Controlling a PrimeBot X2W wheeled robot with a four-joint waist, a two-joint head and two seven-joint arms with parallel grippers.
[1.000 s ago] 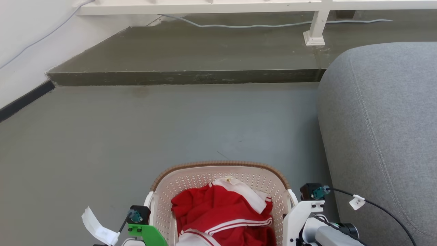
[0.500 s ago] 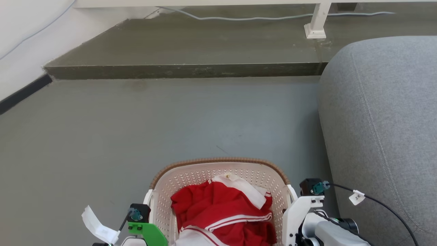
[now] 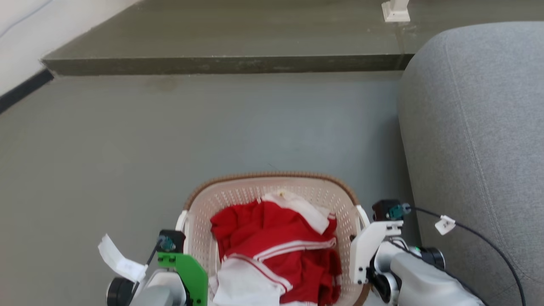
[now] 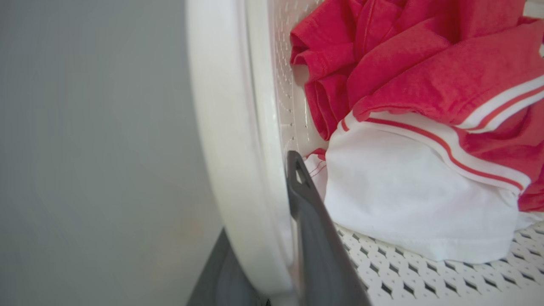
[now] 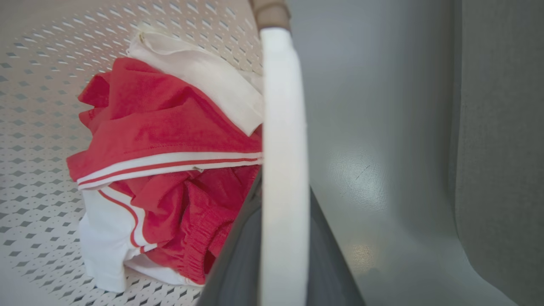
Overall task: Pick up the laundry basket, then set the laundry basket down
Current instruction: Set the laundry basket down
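Grip: left tool (image 4: 263, 204) clamped on laundry basket (image 3: 272, 176) handle | right tool (image 5: 284, 199) likewise | I advise level, even lowering onto floor (image 3: 127, 148), clear of sofa (image 3: 476, 127).

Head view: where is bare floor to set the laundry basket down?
The widest bare floor lies ahead and left of the laundry basket, bordered by the dark step and the wall's black skirting. It is crowded on the right, where the grey sofa stands close.

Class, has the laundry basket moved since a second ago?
No clear move: the basket keeps its gap to the step and sofa; the camera shifted.
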